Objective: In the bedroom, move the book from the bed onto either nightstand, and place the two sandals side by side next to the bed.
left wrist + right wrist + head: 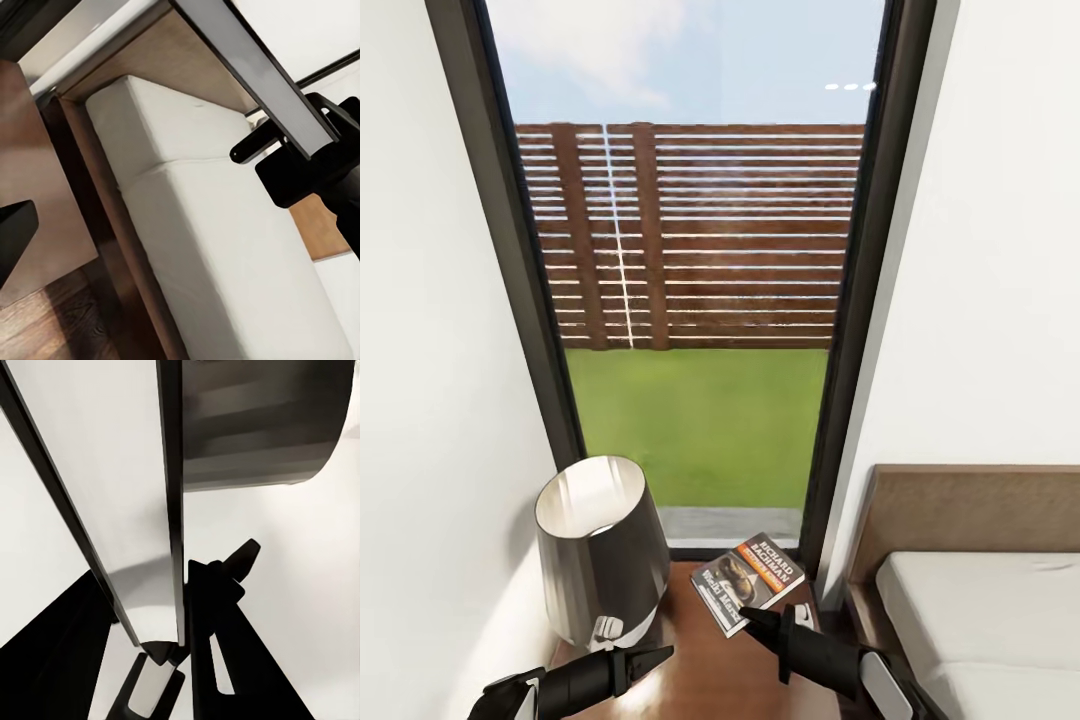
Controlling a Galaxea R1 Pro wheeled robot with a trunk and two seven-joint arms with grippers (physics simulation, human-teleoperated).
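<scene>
I see the book held up above the nightstand beside the lamp. My right gripper holds it, its fingers closed on the book; I can't tell the left gripper's jaw state.

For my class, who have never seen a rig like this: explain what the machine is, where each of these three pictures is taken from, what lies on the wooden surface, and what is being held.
This is a simulated two-armed robot in a bedroom. The head picture looks down from its head over both black arms. The other two come from cameras near each arm's tool. On the brown nightstand stands a grey-shaded lamp; a paperback book is held above it. The right tool grips the book's near edge. The left tool points at the nightstand and holds nothing visible. Right of the nightstand is the bed, which also shows in the left wrist picture.
</scene>
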